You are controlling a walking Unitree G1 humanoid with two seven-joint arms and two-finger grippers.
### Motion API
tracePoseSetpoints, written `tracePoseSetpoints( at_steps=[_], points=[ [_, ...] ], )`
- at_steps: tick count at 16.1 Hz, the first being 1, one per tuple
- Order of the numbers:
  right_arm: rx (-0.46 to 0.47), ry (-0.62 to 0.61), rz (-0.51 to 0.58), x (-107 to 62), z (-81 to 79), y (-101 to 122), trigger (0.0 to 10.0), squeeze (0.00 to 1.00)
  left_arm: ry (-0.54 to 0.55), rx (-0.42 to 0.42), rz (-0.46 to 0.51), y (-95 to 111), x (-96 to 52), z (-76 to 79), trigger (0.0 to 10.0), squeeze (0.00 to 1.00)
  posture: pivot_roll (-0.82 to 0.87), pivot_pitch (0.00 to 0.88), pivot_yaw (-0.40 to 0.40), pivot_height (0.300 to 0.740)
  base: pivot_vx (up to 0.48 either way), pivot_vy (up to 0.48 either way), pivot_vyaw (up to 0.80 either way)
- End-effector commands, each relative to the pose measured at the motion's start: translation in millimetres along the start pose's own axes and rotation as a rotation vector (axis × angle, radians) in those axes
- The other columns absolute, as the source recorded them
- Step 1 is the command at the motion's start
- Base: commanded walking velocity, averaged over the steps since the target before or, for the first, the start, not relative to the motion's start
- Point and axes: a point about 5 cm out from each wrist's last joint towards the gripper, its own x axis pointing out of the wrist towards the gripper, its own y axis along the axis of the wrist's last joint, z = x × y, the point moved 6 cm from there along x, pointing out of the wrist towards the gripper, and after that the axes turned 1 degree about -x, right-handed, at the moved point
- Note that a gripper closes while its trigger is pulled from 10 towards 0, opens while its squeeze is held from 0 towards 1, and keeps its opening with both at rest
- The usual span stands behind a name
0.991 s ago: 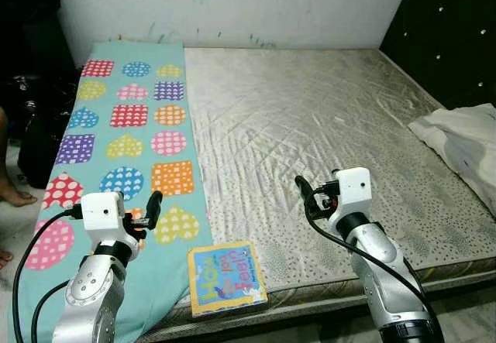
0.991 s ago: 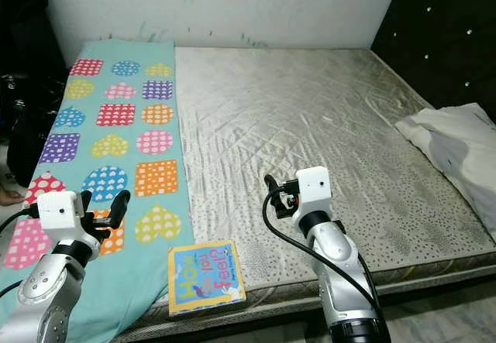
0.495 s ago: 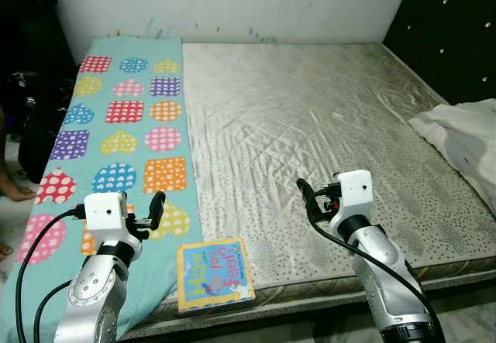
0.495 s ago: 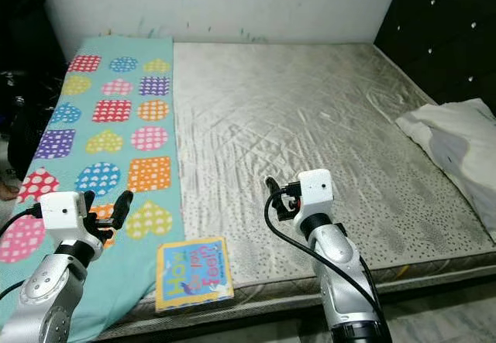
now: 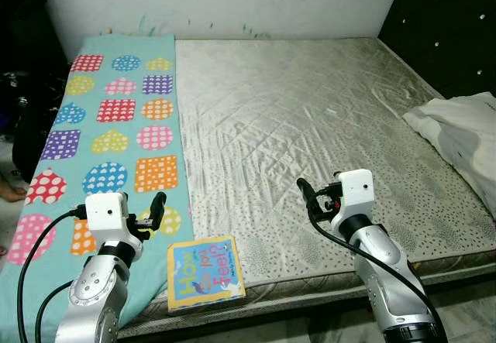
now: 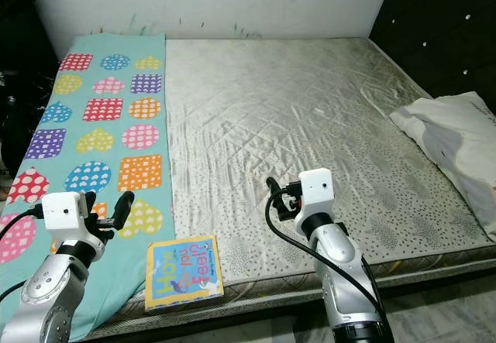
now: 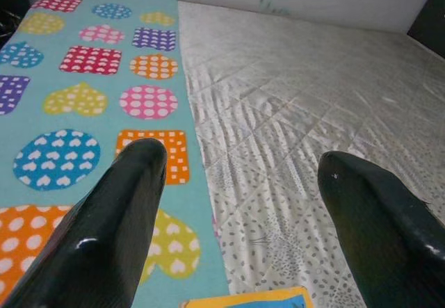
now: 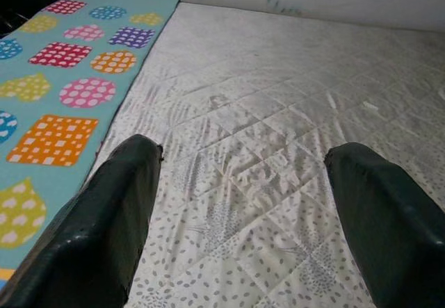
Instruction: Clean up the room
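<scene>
Square children's board book with a blue and yellow cover (image 5: 205, 272): lies flat at the near edge of the grey quilted mattress (image 5: 310, 118), overlapping the teal play mat printed with dotted hearts, circles and squares (image 5: 116, 134). Left gripper (image 7: 236, 204) (fingers apart, empty) hovers over the mat just beside the book; right gripper (image 8: 243, 204) hangs likewise spread and empty above bare mattress, well apart from it. Crumpled white cloth (image 5: 461, 138) rests at the mattress's right edge, against the black tufted wall panel (image 5: 449, 25).

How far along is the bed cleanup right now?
Nothing looks done yet. Left pincer and right pincer both hang open and empty above the mattress. Left to clear: the picture book at the near edge and the white cloth.
</scene>
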Motion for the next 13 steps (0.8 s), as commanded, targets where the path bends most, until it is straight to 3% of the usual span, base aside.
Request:
tracePoseSetpoints(
  at_steps=[1, 6, 13],
  points=[
    [-0.006, 0.01, 0.006, -0.8, -1.2, 3.4, 10.0, 0.0, 0.011, -0.002, 0.007, 2.7, -1.1, -1.1, 10.0, 0.0, -0.08, 0.092, -0.06, 0.688, 0.0, 0.0, 0.0],
    [-0.005, 0.018, 0.01, -1.0, -2.4, 4.5, 10.0, 0.0, 0.027, -0.017, 0.012, 3.7, -2.3, -3.1, 10.0, 0.0, -0.08, 0.097, -0.061, 0.628, 0.0, 0.0, 0.0],
    [-0.005, 0.019, 0.01, 0.3, -2.7, 5.4, 10.0, 0.0, 0.039, -0.026, 0.039, 9.2, -2.3, -4.7, 10.0, 0.0, -0.09, 0.099, -0.063, 0.624, 0.0, 0.0, 0.0]
  ],
)
